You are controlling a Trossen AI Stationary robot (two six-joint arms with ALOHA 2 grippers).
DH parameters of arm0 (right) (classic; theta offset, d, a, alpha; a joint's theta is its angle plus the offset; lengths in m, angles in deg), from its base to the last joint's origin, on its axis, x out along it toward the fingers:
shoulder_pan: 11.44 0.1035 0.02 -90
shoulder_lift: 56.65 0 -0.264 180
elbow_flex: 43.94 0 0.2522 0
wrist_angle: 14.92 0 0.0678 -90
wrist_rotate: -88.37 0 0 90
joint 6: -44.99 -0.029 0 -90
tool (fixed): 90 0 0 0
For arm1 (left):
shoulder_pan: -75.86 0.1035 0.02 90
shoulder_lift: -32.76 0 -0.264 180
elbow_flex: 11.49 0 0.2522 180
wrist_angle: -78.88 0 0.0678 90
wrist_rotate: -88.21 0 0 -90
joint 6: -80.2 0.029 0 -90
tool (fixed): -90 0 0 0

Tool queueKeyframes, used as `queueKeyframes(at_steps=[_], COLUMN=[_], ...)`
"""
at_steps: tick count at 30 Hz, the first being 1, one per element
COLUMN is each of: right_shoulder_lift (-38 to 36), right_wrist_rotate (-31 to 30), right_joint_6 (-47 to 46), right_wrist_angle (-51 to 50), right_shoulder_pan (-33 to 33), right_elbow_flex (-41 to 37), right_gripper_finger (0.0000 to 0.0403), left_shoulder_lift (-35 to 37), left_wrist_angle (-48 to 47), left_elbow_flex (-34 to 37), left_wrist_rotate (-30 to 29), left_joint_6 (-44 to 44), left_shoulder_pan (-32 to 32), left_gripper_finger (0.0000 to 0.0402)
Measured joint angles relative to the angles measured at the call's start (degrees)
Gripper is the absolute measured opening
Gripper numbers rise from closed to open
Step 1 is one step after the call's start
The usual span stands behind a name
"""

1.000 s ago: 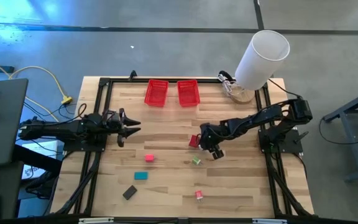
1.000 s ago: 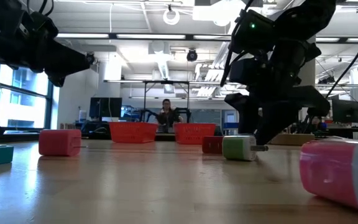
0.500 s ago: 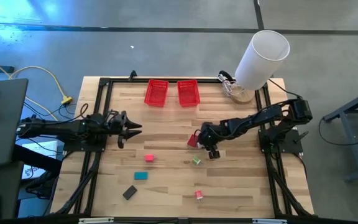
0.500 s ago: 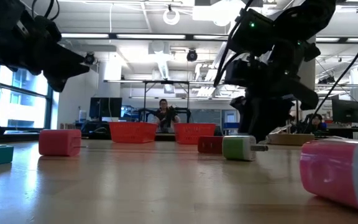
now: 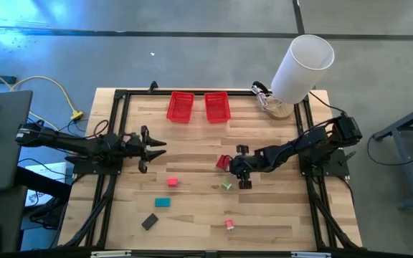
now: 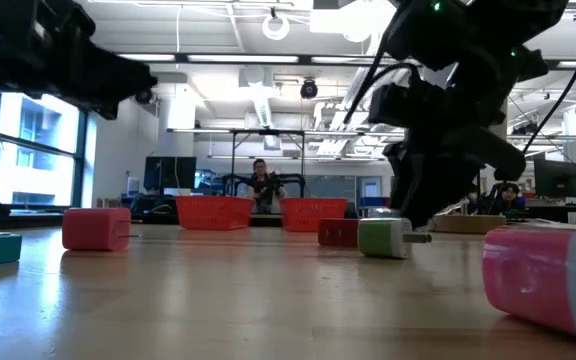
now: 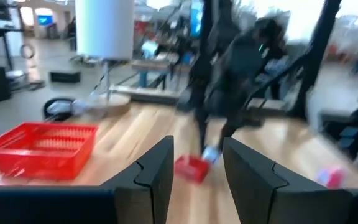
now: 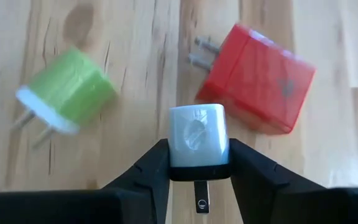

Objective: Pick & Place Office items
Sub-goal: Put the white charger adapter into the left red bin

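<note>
Turning nearly in place now, the right pincer (image 5: 240, 172) is clenched on a silvery charger block (image 8: 198, 144) just right of centre on the bench (image 5: 192, 222), beside the red block (image 5: 223, 162) and green plug (image 5: 226, 185). Looks light, rigid and slick; flat sides are the place to pinch. Both wrist views reveal that catch. Left pincer (image 5: 151, 148) waits mid-left, released and empty.

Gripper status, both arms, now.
Left gripper: open, holding nothing, above the table left of centre.
Right gripper: shut on the silvery block, over the red block and green block.
</note>
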Motion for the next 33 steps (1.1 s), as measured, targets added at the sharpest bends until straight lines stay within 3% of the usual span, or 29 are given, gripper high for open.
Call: queueKeyframes(at_steps=[8,14,20,26,33], right_shoulder_lift=[0.0,0.0,0.0,0.0,0.0], right_wrist_rotate=[-4.2,-3.4,0.8,0.8,6.6], right_joint_6=[-1.4,5.8,9.0,9.1,10.1], right_wrist_angle=[0.3,8.7,13.9,17.8,24.8], right_shoulder_pan=[0.7,1.8,2.0,1.5,0.2], right_elbow_flex=[5.5,6.5,6.5,6.5,6.6], right_gripper_finger=[0.0127,0.0127,0.0127,0.0128,0.0128], left_shoulder_lift=[-10.4,-16.9,-24.3,-31.2,-37.8], left_wrist_angle=[2.2,2.3,3.3,12.1,12.4], left_elbow_flex=[-4.5,-8.9,-13.4,-14.9,-14.9], left_wrist_rotate=[-2.3,-10.1,-17.0,-17.3,-17.3], left_joint_6=[6.8,11.5,25.2,37.4,49.9], left_shoulder_pan=[-4.2,-8.5,-12.4,-12.5,-12.9], left_gripper_finger=[0.0134,0.0134,0.0134,0.0134,0.0134])
